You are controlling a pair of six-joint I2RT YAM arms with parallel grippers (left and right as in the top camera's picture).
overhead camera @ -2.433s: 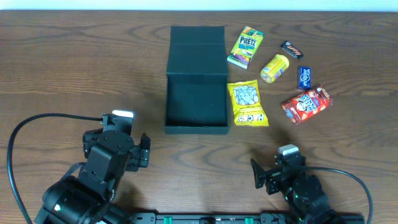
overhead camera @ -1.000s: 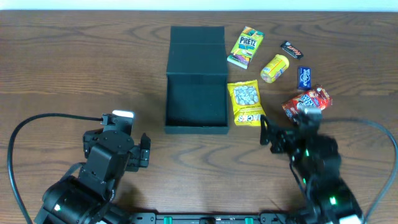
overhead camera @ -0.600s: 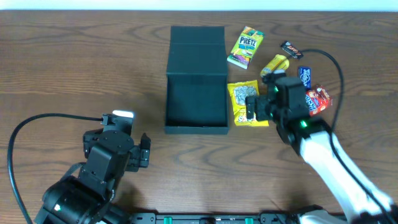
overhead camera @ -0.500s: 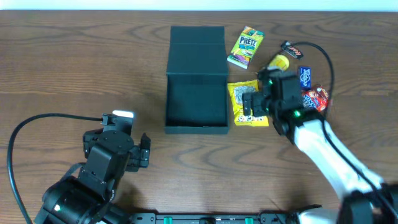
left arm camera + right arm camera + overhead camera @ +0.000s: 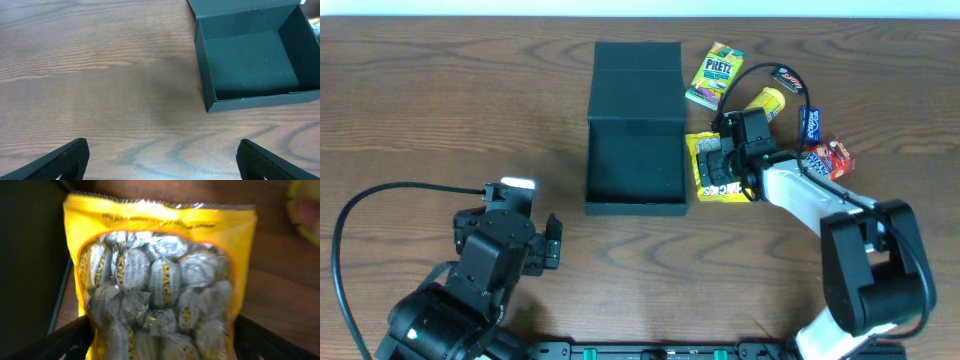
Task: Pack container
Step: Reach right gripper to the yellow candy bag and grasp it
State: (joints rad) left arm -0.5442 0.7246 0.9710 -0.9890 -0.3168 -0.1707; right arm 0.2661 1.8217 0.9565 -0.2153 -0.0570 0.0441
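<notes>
**Right fingers straddle the sweets bag beside the open box**

The right fingers [image 5: 62,342] stand apart, one on either side of the near end of a yellow bag of wrapped sweets [image 5: 160,280] lying flat on the worktop [image 5: 280,280]. Just left of them sits the black container [image 5: 635,165], its lid flap lying open on the far side. The left fingers [image 5: 57,162] are also spread wide and hold nothing. The container lies beyond them, to the right.
</notes>
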